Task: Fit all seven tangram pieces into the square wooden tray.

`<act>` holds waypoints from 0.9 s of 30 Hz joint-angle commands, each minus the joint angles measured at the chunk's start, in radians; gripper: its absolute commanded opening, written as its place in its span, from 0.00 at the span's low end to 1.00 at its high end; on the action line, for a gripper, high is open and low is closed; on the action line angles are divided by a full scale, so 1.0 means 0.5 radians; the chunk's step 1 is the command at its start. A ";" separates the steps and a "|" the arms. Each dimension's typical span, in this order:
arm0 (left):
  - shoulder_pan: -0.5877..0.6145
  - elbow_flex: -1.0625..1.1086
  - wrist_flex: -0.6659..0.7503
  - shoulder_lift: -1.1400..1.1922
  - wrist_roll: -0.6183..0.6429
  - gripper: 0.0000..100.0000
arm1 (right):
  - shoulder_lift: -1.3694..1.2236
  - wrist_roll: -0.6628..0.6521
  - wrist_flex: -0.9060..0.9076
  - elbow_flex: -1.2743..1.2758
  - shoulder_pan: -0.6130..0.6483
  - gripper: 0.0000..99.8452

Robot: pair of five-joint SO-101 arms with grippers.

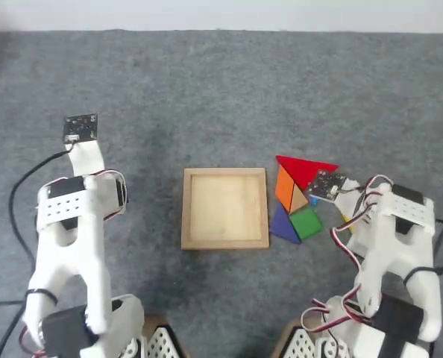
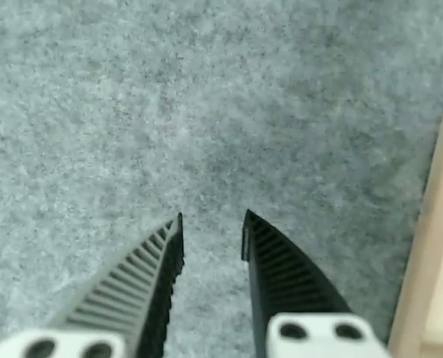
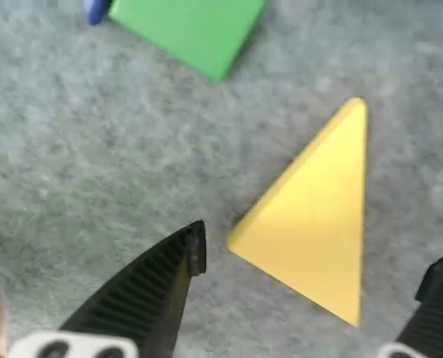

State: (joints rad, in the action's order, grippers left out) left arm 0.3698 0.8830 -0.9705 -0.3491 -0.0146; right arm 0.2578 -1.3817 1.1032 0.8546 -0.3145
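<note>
We see the square wooden tray [image 1: 224,208] at the centre of the high view, flat on the grey mat [image 1: 221,89]. The pieces cluster just right of it, outside its rim. A red triangle [image 1: 303,168] lies uppermost, with an orange piece [image 1: 284,186] below it by the tray's right edge and a tan triangle [image 1: 299,200] beside that. A blue triangle [image 1: 283,225] and a green square [image 1: 306,221] sit at the lower end.

The right arm [image 1: 393,224] comes in from the lower right, its wrist over the cluster's right side. The right gripper [image 3: 322,257] hangs above a yellow triangle [image 3: 315,231], its fingers spread wide to either side of it.

The left arm [image 1: 72,224] stands at the left of the frame, well apart from the tray. The left gripper [image 2: 212,218] hovers over the mat, its fingers a little apart with nothing between them.
</note>
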 commanded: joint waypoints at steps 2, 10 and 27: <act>0.012 -0.014 0.040 0.000 0.012 0.13 | 0.078 -0.034 -0.143 0.098 0.020 0.44; 0.012 -0.002 0.040 0.000 0.018 0.13 | 0.078 -0.153 -0.410 0.252 -0.115 0.44; 0.012 -0.002 0.037 0.000 0.021 0.13 | 0.078 -0.552 -0.416 0.249 -0.272 0.44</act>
State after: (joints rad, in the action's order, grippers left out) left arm 0.3698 0.8861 -0.9705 -0.3491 -0.0115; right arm 0.2593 -1.6287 0.9252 0.9866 -0.4097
